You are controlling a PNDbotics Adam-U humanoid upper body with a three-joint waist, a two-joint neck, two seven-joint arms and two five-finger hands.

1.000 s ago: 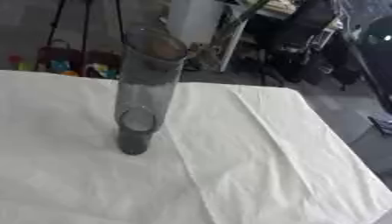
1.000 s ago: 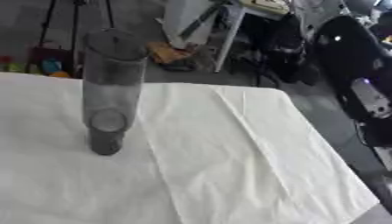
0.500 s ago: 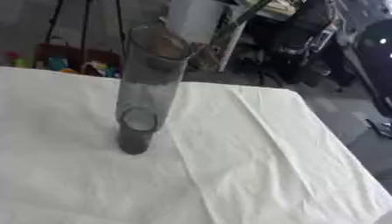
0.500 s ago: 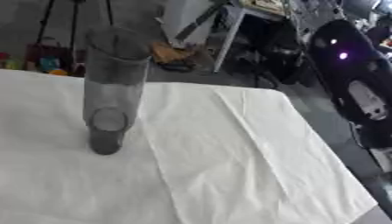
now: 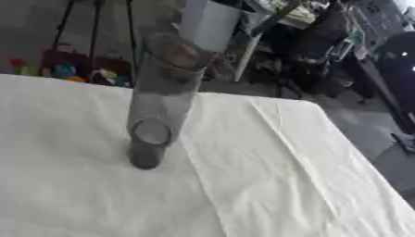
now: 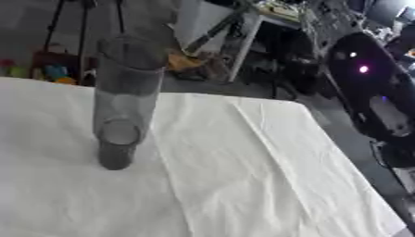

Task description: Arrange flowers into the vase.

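Note:
A tall, clear, smoky-grey glass cylinder vase stands upright on the white tablecloth, left of the middle. I see nothing inside it. No flowers show in either view. Neither of my hands shows. A black rounded arm part with a small purple light rises at the right edge of the right eye view, beyond the table's right side.
The cloth has creases running from the far middle to the near right. The table's far edge lies just behind the vase and its right edge slants down the right side. Beyond it are coloured things on the floor, a white box and dark equipment.
The whole picture has shifted a little, so the camera moved. The vase stands where it was. A purple light still shows on the black arm part at the right.

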